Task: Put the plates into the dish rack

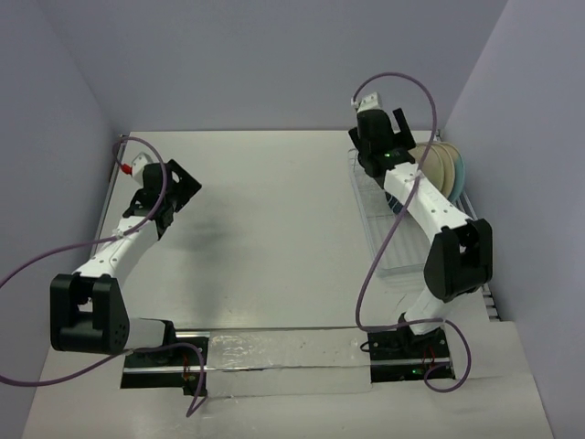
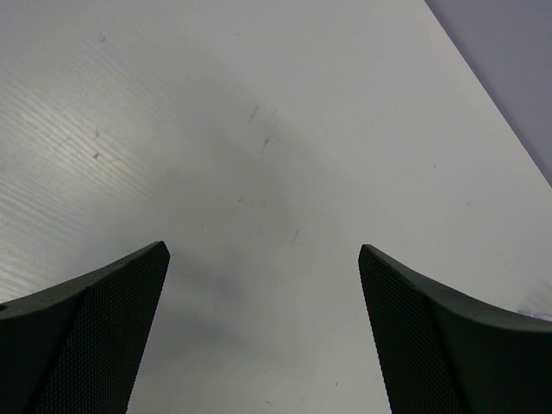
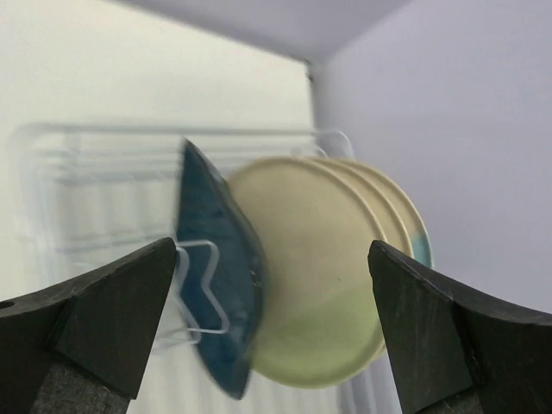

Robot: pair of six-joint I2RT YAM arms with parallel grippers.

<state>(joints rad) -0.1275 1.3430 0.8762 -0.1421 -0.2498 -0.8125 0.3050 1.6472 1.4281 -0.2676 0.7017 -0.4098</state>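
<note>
The dish rack (image 1: 369, 216) stands at the table's right side, by the wall. Three round plates (image 1: 442, 168) stand upright in its slots, and the dark teal leaf-shaped dish (image 3: 214, 259) stands in front of them. In the right wrist view the pale yellow plate (image 3: 319, 285) is nearest, with two cream plates (image 3: 404, 216) behind it, one showing a light-blue edge. A wire loop of the rack (image 3: 200, 285) crosses the teal dish. My right gripper (image 3: 272, 250) is open and empty, above the rack's far end (image 1: 382, 130). My left gripper (image 2: 263, 250) is open and empty over bare table (image 1: 176, 187).
A clear tray (image 1: 395, 261) lies under the rack. The right wall (image 1: 521, 137) runs close behind the rack. The left wall (image 1: 46, 165) is close to the left arm. Purple cables loop round both arms.
</note>
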